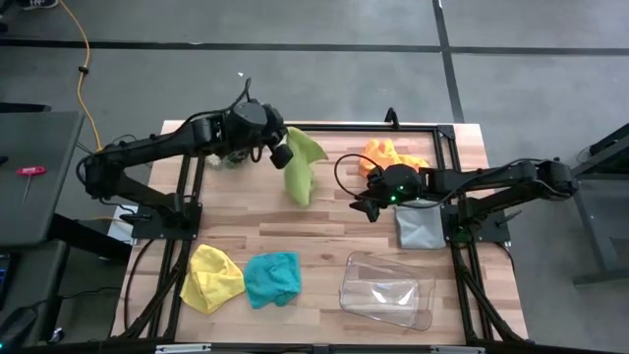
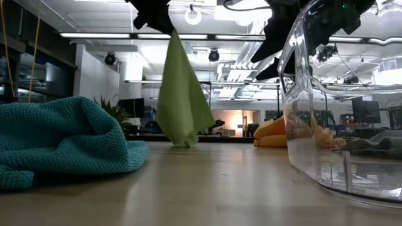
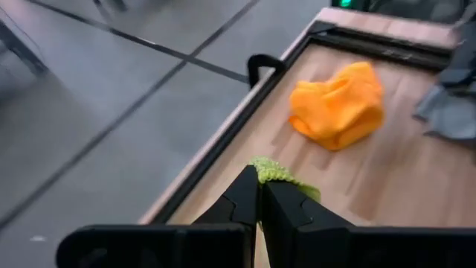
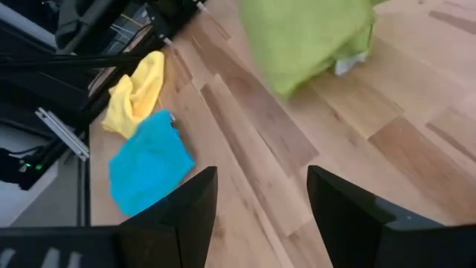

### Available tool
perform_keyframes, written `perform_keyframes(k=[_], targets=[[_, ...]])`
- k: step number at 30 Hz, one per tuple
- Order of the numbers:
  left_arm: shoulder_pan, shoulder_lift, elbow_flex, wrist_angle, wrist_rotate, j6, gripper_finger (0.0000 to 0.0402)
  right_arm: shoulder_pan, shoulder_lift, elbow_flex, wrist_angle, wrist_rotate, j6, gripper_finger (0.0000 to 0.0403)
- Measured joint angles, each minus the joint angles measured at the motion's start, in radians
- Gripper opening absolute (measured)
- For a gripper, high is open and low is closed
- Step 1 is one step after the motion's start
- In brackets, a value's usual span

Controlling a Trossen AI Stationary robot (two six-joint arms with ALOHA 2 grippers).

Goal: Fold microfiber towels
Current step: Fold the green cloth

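Right now the wooden table [image 1: 324, 246] carries four of the cloths lying loose, while the fifth hangs in the air. Largest in play is the lime green towel [image 1: 301, 169], pinched at one top corner by the left gripper [image 1: 282, 154], whose fingers are closed tight on the fabric. It hangs as a long drape, its long axis running straight down, and in the low view its bottom tip seems just to touch the tabletop, though that contact is hard to judge from there.

Open about halfway and holding nothing, the right gripper [image 1: 366, 207] hovers over the middle of the table, to the right of the hanging cloth and near it. So the free lower part of the towel lies toward the left arm from that gripper, with bare wood between them; the right arm is the one placed to catch a loose corner.

Behind the right arm sits the orange towel [image 1: 389, 154], with the grey towel [image 1: 421, 226] apart from it by the right frame rail, and the yellow towel [image 1: 211, 276] and teal towel [image 1: 272, 278] rest near the front edge, beside the clear tray [image 1: 386, 291].
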Motion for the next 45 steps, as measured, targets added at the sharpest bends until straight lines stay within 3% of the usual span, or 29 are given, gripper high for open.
perform_keyframes(k=[7, 14, 20, 28, 37, 45], targets=[[-0.043, 0.000, -0.022, -0.002, 0.026, -0.028, 0.0000, 0.013, 0.091, 0.000, 0.038, 0.022, -0.122, 0.0199], [-0.103, 0.000, -0.083, -0.039, 0.022, 0.016, 0.0000, 0.042, 0.276, 0.000, 0.249, 0.028, -0.212, 0.0199], [-0.142, 0.000, -0.174, -0.036, -0.004, -0.097, 0.0000, 0.036, 0.437, 0.029, 0.395, 0.028, -0.283, 0.0199], [-0.145, -0.010, -0.204, 0.002, -0.231, -0.186, 0.0000, 0.004, 0.597, 0.194, 0.399, 0.025, -0.361, 0.0199], [-0.118, -0.032, -0.204, -0.009, -0.241, -0.265, 0.0000, -0.079, 0.760, 0.357, 0.392, 0.110, -0.393, 0.0199], [-0.122, -0.032, -0.204, -0.007, -0.238, -0.310, 0.0000, -0.149, 0.780, 0.371, 0.383, 0.121, -0.563, 0.0199]])
